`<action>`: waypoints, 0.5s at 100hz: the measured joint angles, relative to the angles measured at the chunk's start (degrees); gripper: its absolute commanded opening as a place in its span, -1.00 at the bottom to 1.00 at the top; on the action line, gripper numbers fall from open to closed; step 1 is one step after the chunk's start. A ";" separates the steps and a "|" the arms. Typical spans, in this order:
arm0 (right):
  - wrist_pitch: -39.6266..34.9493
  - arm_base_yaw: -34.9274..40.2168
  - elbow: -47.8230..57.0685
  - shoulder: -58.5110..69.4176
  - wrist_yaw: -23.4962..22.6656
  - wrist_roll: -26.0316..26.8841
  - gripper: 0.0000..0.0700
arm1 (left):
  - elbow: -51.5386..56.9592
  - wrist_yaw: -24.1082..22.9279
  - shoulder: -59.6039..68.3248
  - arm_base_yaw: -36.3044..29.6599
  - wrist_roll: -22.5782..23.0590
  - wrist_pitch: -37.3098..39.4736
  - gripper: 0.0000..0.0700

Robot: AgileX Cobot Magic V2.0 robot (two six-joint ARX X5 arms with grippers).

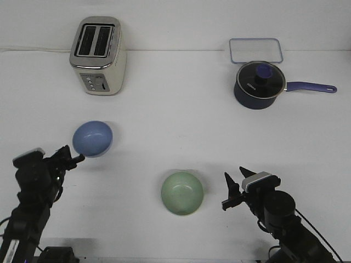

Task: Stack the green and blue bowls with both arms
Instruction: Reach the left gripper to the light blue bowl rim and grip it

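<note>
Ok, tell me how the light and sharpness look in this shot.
Front view only: even, bright overhead light washes the white table nearly featureless; soft, faint shadows sit beside the toaster and under the blue bowl. A small glare spot shows on the saucepan lid. Focus is fairly uniform and slightly soft; the green bowl shows no motion blur.

Left claw [75,157] closed; right claw [237,183] spread.

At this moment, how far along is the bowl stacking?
Nothing is stacked yet. In hand: nothing; the left gripper is near the light blue round matte bowl, which sits on the table. Left: bringing it onto the pale green round bowl, on the table beside the open, empty right gripper.
</note>
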 measured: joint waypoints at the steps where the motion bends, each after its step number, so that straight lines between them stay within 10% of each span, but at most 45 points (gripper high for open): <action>1: 0.00 0.00 -0.09 -0.15 0.00 0.11 -0.03 | 0.61 0.02 0.98 0.07 0.13 -0.17 0.18; 50: 0.39 0.00 -0.68 -1.42 -0.02 0.90 -0.03 | 12.13 3.13 30.99 4.76 2.75 -3.13 0.33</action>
